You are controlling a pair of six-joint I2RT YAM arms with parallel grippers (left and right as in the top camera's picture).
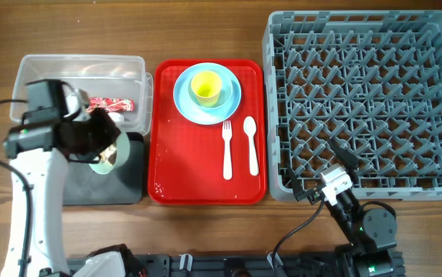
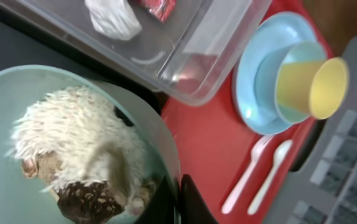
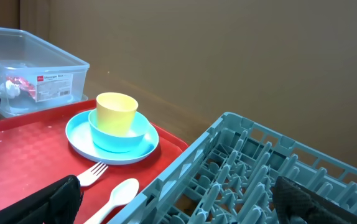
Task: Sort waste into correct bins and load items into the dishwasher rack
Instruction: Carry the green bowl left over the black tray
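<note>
From overhead the left arm covers much of the left side. It hides the near wall of the clear rectangular plastic tub (image 1: 44, 65) and part of the shallow black rectangular tray (image 1: 128, 181), and only a sliver of the mint green bowl (image 2: 4, 106) shows under the left hand (image 1: 102, 148). That hand is pinched on the bowl's rim, holding it over the black tray. The left wrist view shows whitish-brown rice-like food scraps (image 2: 79, 155) heaped inside, blurred at this range. The tub holds a crinkled red snack wrapper (image 1: 112, 104) and a small crumpled white tissue (image 2: 112, 17) (only a bit of the tissue shows from above). The tub's right rim lies just beside the flat red serving tray (image 1: 190, 169). That tray lies right up against the large square grey plastic rack (image 1: 359, 17), which is cut off at the right edge of the frame. At the top of the red tray, the round light blue plate (image 1: 181, 100) carries the small yellow cup (image 1: 206, 87), which seems to stand in a shallow light blue dish. The white plastic fork (image 1: 226, 150) and white plastic spoon (image 1: 250, 142) lie side by side below it, leaving the tray's lower left bare. The right hand (image 3: 175, 196) is spread wide at the rack's lower left corner, and its view crops both fingers at the bottom edge.
</note>
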